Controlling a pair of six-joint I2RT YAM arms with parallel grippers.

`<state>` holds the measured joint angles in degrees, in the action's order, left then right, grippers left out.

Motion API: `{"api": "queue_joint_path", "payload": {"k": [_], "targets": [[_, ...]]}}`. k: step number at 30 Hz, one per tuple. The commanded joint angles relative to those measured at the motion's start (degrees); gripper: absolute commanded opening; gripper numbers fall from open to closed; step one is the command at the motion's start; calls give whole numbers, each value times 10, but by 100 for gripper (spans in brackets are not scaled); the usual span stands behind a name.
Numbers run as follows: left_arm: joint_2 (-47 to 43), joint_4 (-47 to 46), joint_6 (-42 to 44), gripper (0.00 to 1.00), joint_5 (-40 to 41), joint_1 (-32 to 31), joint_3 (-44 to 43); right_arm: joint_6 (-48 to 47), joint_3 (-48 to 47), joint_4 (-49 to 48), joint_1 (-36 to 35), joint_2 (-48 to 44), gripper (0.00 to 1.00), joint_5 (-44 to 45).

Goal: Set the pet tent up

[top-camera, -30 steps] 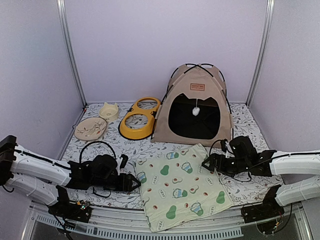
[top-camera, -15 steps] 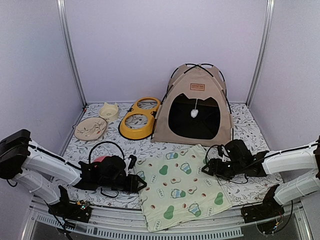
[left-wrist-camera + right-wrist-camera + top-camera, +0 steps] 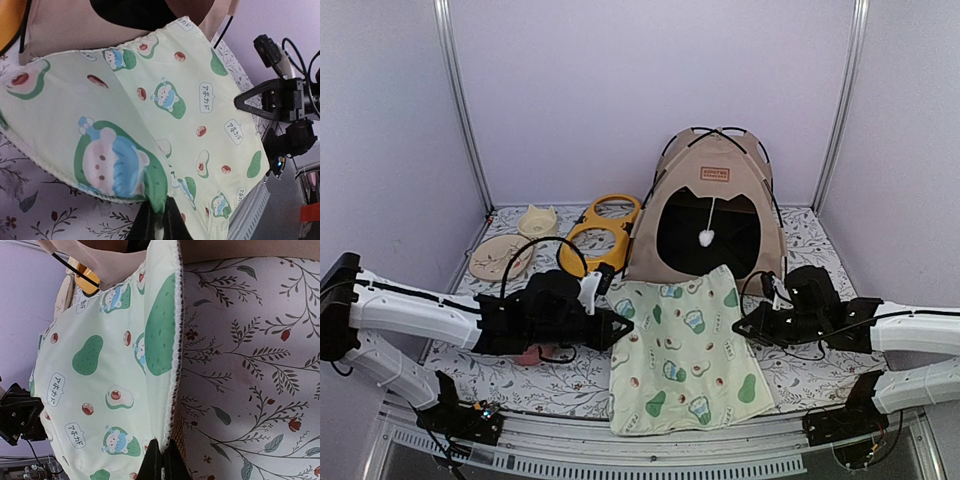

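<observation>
One pet tent point(image 3: 720, 155) beyond right claw point(image 3: 737, 328)

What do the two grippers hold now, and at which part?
Both hold the cream mat: the left gripper pinches its left edge, the right gripper its right edge.

Both arms stretched low and inward, grippers closed on opposite sides of the mat

The left arm point(image 3: 420, 312) reaches from the left edge toward the middle, its white link nearly level and its black wrist point(image 3: 545, 310) low over the table. The left gripper point(image 3: 623, 328) points right, fingers point(image 3: 150, 225) pinched together on the edge of the cream mat point(image 3: 685, 350). The right arm point(image 3: 920, 328) mirrors it, with its wrist point(image 3: 812, 310) low. The right gripper point(image 3: 740, 328) points left, jaws closed tight on the mat's opposite edge.
</observation>
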<state>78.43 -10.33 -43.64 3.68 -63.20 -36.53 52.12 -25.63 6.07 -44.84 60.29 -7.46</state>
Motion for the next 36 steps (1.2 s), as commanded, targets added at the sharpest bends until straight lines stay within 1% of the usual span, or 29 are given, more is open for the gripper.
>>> {"api": "queue_joint_path", "payload": {"k": [1,6,15,18,21,25,30,36], "targets": [[12,-14,52,0,1,5,-42,18,-24,-1,-19,-24,0,5],[38,-9,88,0,-15,10,-89,24,-50,7,-35,-41,0,21],[119,-1,132,0,-55,31,-202,10,-86,14,-36,-46,0,58],[151,0,141,0,-76,52,-237,-1,-106,22,-37,-37,0,73],[187,5,149,0,-113,79,-280,-15,-136,49,-36,-19,0,88],[226,18,153,0,-157,114,-333,-31,-159,58,-34,5,0,98],[269,47,173,0,-181,143,-394,-49,-193,80,-19,44,0,92],[315,71,177,0,-160,154,-443,-80,-206,76,36,83,0,69]]}}
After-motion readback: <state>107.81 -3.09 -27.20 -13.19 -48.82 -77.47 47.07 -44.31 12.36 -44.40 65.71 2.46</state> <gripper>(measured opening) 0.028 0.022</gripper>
